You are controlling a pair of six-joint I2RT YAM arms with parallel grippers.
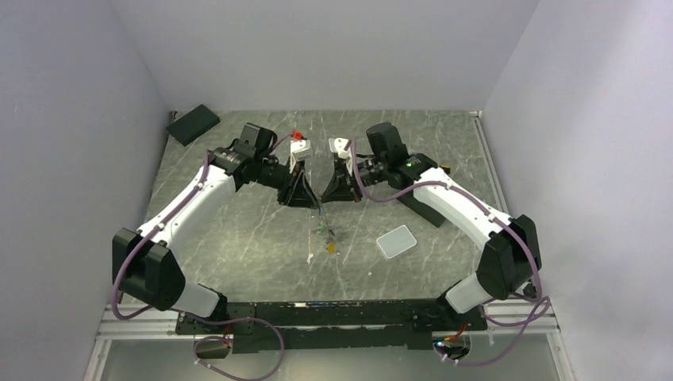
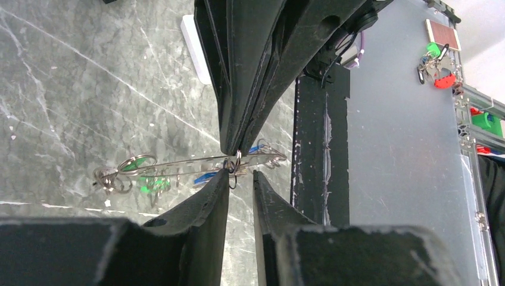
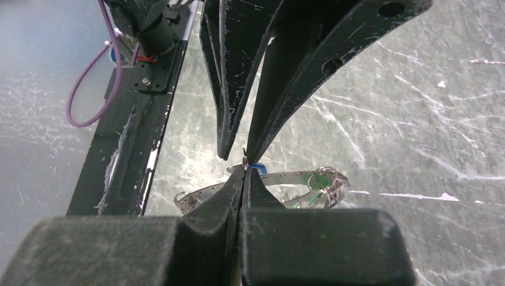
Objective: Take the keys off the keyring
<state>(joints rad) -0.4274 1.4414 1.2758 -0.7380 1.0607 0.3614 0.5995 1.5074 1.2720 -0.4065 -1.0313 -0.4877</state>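
Noted thin silver wire keyring (image 2: 178, 165) hung over grey marbled surface (image 2: 59, 89), long axis crosswise between claws, top rim pinched in shut right claw (image 3: 244, 170), left claw (image 2: 241, 179) gaping just beside that spot, small silver keys with green and blue tags (image 2: 146, 182) bunched along it

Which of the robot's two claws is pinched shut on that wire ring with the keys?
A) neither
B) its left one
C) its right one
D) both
C: in its own wrist view the right gripper has its fingers pressed together on the keyring, while the left gripper shows a clear gap between its fingers.
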